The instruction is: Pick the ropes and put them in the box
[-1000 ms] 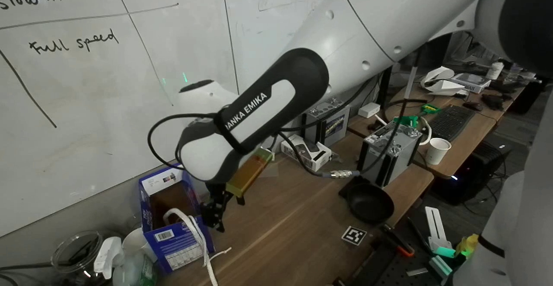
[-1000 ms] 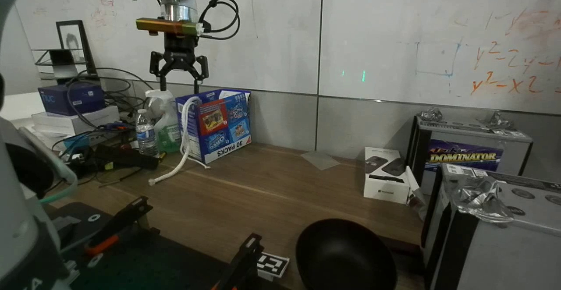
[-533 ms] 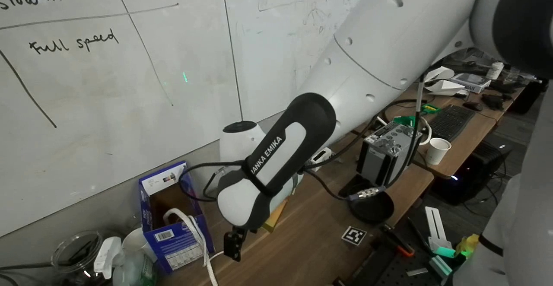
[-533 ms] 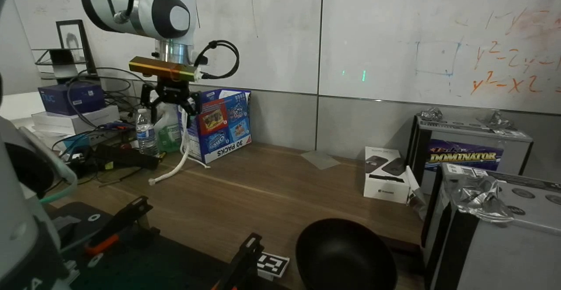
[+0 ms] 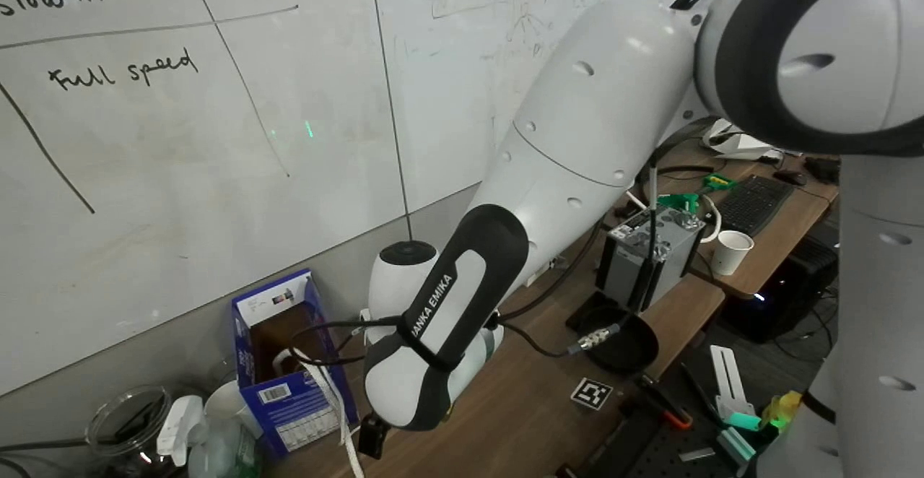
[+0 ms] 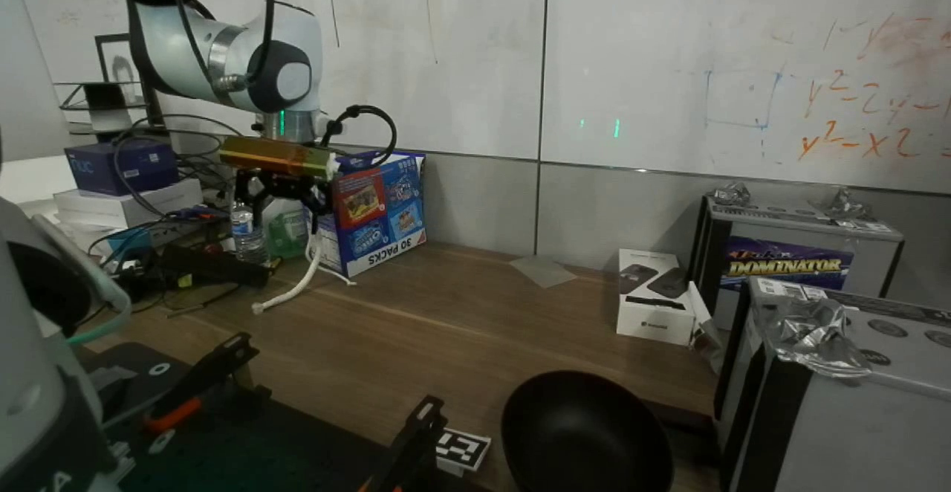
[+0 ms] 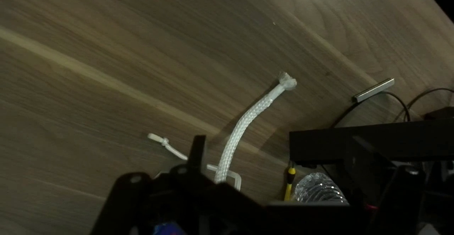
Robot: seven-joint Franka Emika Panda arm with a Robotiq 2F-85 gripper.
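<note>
Ropes [image 7: 231, 143] hang near the fingers [image 7: 197, 153], draped over a rim of the box [image 5: 289, 409]: part lies inside, the rest falls outside to the table [image 6: 461, 314]. The fingers point down and stand wide apart, gripping nothing; whether one touches the ropes cannot be told. The wrist view shows a thick braided length with a frayed end and a thinner one knotted near its tip. The arm [image 5: 570, 153] slopes down in both exterior views, its far end low, close to the box. Near the box stand a spray bottle [image 6: 287, 232] and a water bottle [image 6: 247, 239]. Farther along the wooden table are a printed marker [image 6: 462, 447], a black pan [image 6: 587, 432], a white carton [image 6: 654, 321] and two grey cases [image 6: 839, 418]. Behind rises a whiteboard [image 6: 475, 61] with handwriting; in an exterior view, another table [image 5: 776, 248] carries a keyboard [image 5: 756, 206] and a cup [image 5: 733, 250].
</note>
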